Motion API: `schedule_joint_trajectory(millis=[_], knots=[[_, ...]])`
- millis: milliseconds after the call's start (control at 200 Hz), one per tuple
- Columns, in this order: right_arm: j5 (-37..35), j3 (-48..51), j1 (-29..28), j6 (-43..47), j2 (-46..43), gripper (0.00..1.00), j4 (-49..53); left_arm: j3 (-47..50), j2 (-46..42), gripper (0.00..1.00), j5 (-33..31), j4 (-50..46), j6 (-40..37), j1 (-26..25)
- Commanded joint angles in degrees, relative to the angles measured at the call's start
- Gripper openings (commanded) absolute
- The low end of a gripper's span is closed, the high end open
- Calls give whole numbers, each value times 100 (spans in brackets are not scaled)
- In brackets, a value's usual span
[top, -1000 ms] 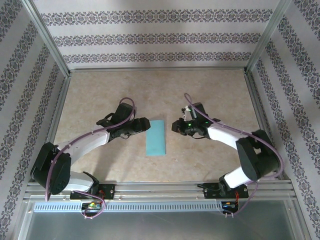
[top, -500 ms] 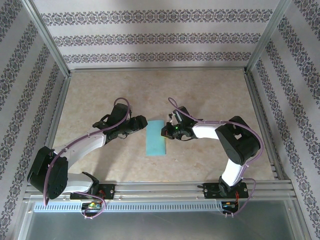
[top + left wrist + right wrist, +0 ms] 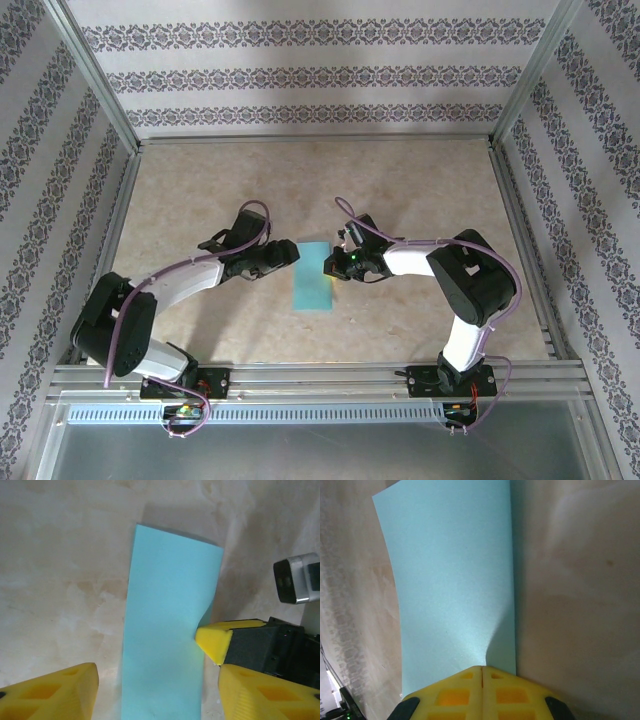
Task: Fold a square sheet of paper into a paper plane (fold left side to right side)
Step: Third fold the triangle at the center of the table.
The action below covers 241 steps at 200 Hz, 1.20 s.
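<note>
The square sheet of paper [image 3: 313, 277], cyan, lies flat on the table as a narrow upright rectangle, doubled over. My right gripper [image 3: 329, 267] is shut, and its yellow tip [image 3: 213, 640] presses against the sheet's right edge, where the paper [image 3: 167, 630] dents a little. From the right wrist, the closed fingertips [image 3: 481, 670] meet at the cyan paper [image 3: 450, 580], with a shadowed dimple just ahead of them. My left gripper [image 3: 287, 255] hovers open at the sheet's left side, one finger [image 3: 55, 695] left of the strip and the other beyond its right edge.
The beige marbled tabletop [image 3: 200, 190] is bordered by aluminium rails [image 3: 310, 372] at the near edge and patterned walls on three sides. Both forearms angle inward toward the centre, their tips close together over the paper.
My right gripper has swung left from beside the sheet onto its right edge and closed. The left arm has shifted slightly, its fingers staying spread over the paper.
</note>
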State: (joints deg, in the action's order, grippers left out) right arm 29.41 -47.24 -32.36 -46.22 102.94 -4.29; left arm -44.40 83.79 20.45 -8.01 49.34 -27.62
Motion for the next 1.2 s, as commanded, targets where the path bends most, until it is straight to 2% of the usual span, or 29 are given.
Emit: schedule_joint_trajectory(millis=[0, 145, 375, 545, 939, 1199], knots=[[-163, -83, 72, 262, 129, 0, 407, 126, 230, 61, 478, 338, 121, 56], [-155, -74, 89, 298, 113, 0, 412, 49, 616, 55, 796, 368, 135, -83], [-181, -54, 110, 327, 62, 0, 412, 23, 845, 50, 764, 278, 106, -196], [-173, -48, 133, 343, 77, 0, 412, -24, 957, 39, 926, 246, 53, -269], [-146, -56, 169, 362, 93, 0, 403, -42, 1143, 36, 1007, 172, -17, -383], [-134, -48, 169, 362, 92, 0, 386, -68, 1261, 35, 1152, 447, 66, -438]])
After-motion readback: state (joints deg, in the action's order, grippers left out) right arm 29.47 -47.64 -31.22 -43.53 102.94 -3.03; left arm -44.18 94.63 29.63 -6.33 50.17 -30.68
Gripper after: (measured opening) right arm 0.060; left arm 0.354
